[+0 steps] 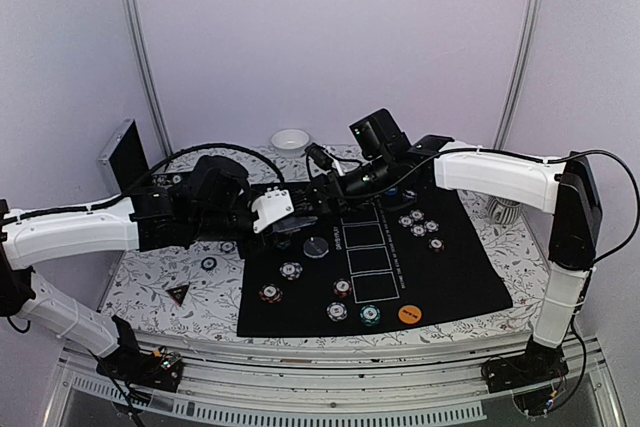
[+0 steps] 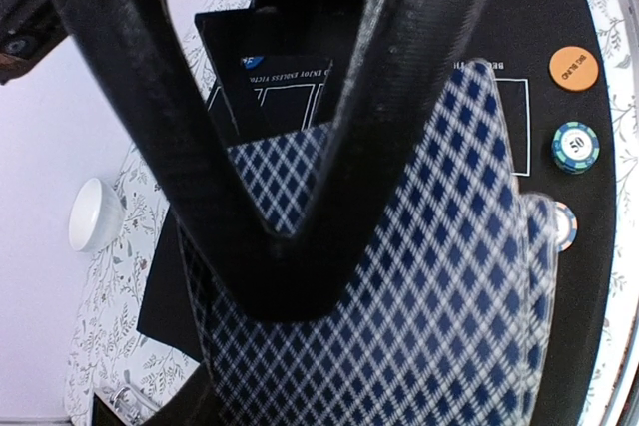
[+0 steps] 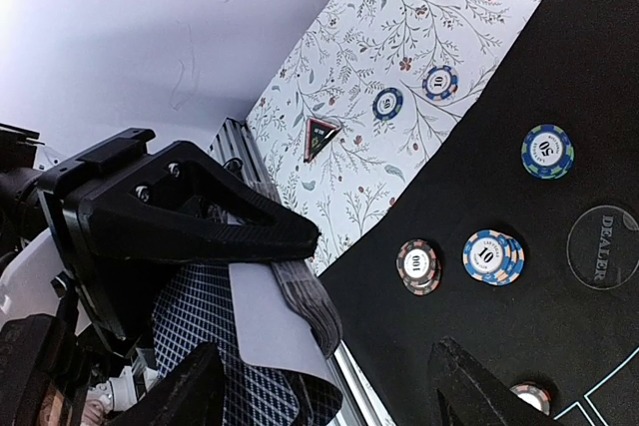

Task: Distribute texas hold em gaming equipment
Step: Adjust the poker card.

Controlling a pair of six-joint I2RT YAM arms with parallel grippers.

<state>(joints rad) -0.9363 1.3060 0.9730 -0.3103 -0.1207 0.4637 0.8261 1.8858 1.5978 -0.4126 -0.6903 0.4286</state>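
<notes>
While the left claw (image 3: pixel 292 264) pinches the playing-card deck (image 3: pixel 205 321) above the black mat (image 1: pixel 455 267), the right claw (image 3: pixel 324 371) stands spread just beside it; poker chips (image 3: pixel 491 256) lie on the mat.

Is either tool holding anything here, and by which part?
The left tool clamps the deck of playing cards by its flat faces; the right tool is open and empty.
</notes>
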